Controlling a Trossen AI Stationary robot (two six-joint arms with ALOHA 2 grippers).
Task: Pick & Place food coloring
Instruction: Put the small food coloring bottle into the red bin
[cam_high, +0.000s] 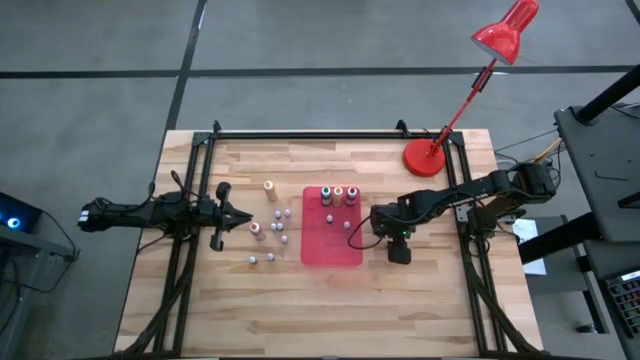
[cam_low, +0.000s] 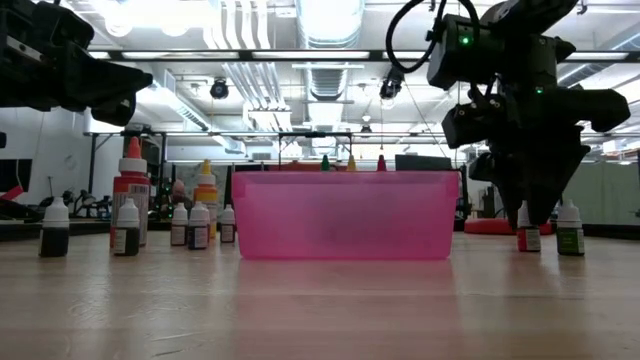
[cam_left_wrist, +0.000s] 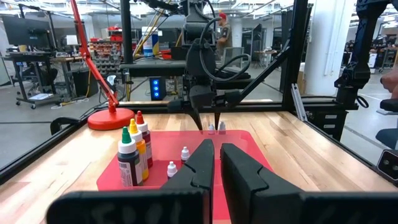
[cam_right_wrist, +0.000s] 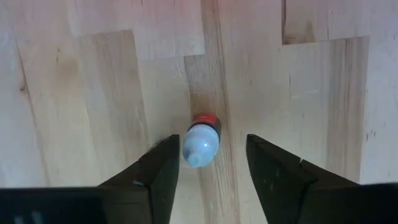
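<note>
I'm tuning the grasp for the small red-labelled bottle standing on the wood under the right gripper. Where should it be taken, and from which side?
Take the red-labelled bottle from straight above, fingers closing on the body just below its pale cap. It stands upright on the table, and the open right gripper already straddles it, one finger on each side.

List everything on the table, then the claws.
table: one, pale wood, under everything.
tray: one, red, table centre.
lamp: one, red, back right corner.
bottles: five in the tray (three tall, two tiny), about eight left of it, two right of it; mixed colours, mostly pale caps.
left claw: one, dark, shut, above the table left of the bottles.
right claw: one, dark, open, straddling a red bottle on the wood right of the tray.
</note>
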